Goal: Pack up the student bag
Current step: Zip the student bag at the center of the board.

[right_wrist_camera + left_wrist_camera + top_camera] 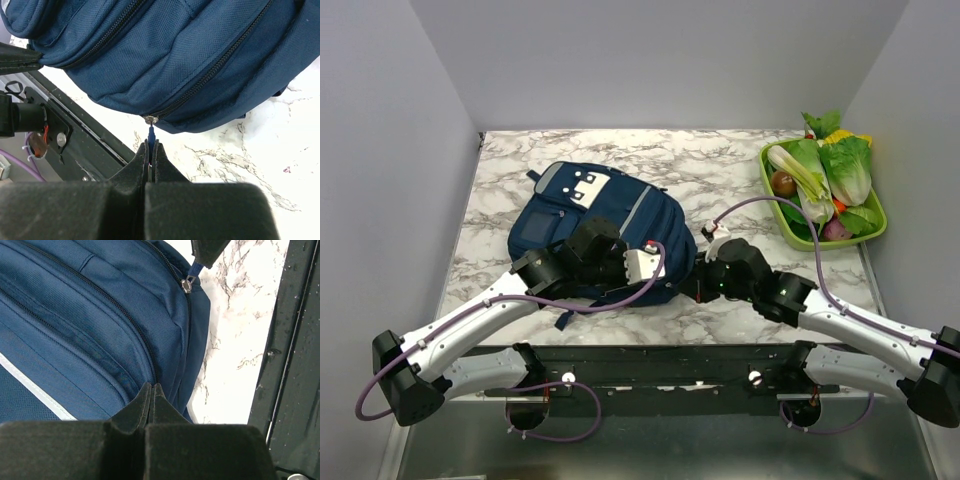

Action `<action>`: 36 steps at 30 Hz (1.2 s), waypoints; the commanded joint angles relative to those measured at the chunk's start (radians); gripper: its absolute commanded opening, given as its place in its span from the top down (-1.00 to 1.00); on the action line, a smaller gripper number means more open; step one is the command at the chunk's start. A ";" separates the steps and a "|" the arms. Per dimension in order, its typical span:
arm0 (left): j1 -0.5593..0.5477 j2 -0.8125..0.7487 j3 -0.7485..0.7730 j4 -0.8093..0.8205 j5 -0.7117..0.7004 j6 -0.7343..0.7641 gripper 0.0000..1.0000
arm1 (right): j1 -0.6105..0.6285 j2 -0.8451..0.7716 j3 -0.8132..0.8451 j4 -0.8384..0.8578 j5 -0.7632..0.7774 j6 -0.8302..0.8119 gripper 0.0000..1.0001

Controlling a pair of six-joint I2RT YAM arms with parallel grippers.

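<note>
Right wrist view: my right gripper [151, 146] is pinched on the blue zipper pull [150, 133]. The student bag [190, 55] lies directly ahead of the fingertips, its zipper [215, 70] running off up and rightward. My left gripper [152, 390], fingers pressed together, touches the bag's fabric; whether it pinches cloth, I cannot tell.

No readable text, brand or number in any view. White patch [584, 186] on bag [556, 222]: dark squares only, no letters legible.
</note>
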 commanded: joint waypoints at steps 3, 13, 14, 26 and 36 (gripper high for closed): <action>0.010 -0.028 0.028 -0.119 0.043 0.019 1.00 | -0.045 -0.024 0.049 -0.004 0.008 -0.026 0.99; 0.010 -0.016 0.051 -0.156 0.083 0.025 1.00 | -0.122 0.035 0.074 -0.003 0.105 -0.170 0.99; 0.011 -0.015 0.053 -0.162 0.086 0.034 1.00 | -0.122 0.040 0.077 -0.004 0.126 -0.178 0.99; 0.011 -0.018 0.068 -0.240 0.098 0.094 1.00 | -0.274 0.098 0.083 0.114 0.159 -0.267 0.99; 0.011 -0.030 0.092 -0.406 0.143 0.227 1.00 | -0.375 0.323 0.222 0.180 0.152 -0.323 0.99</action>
